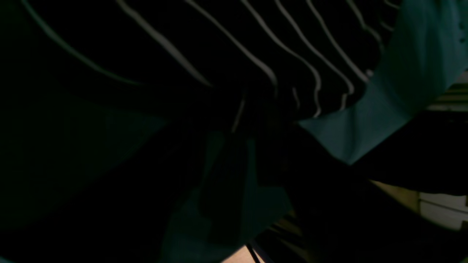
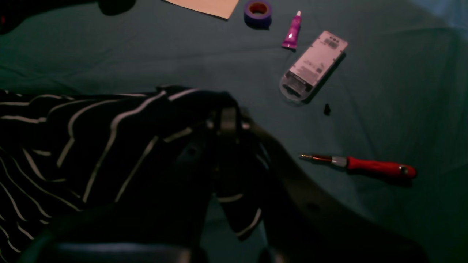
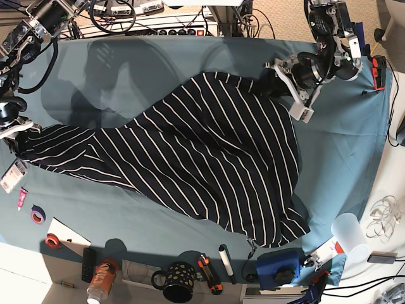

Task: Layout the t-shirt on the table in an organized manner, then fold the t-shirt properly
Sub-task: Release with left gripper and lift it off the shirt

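The right gripper pinches the t-shirt edge.

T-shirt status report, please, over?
Right gripper shut on t-shirt edge. Left gripper at far corner, grip unclear. Shirt stretched, rumpled. Screwdriver nearby.

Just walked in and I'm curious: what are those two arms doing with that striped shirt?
They are spreading the t-shirt on the table. The right tool is shut on one end, the left tool sits at the opposite end. The shirt lies stretched diagonally, still rumpled and unfolded.
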